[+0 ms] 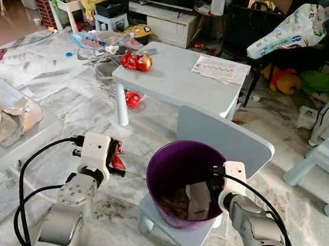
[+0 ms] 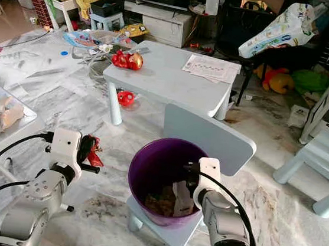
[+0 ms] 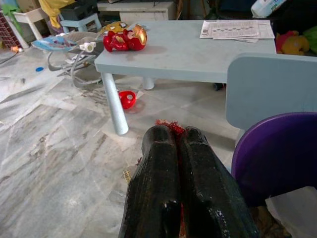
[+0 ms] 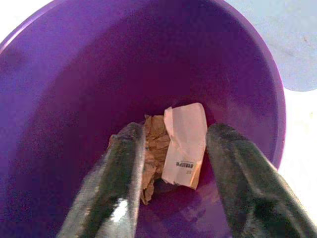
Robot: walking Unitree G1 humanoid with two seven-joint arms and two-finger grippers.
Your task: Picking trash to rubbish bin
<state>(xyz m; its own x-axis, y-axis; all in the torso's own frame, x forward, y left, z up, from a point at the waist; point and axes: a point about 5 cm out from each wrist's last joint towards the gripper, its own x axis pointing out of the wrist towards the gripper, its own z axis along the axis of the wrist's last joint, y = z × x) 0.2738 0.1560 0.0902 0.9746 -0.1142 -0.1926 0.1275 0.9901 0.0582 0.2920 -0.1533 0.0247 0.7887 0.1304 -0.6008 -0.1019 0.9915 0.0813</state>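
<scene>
While our right gripper (image 4: 171, 148) hangs spread wide inside the purple bin (image 1: 166, 159) over crumpled paper (image 4: 184, 141) (bin's on a little blue chair (image 1: 222, 135)), our left gripper (image 3: 179, 144) is pinched around a red wrapper (image 1: 117, 160) just beside it.

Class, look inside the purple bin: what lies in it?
Inside the purple bin lie crumpled brown paper and a white barcoded slip. Whatever sits beneath them is covered.

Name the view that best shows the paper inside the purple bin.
The right wrist view: it looks straight down into the purple bin at the paper, between the open right gripper fingers. Both eye views show it partly, behind the rim.
</scene>
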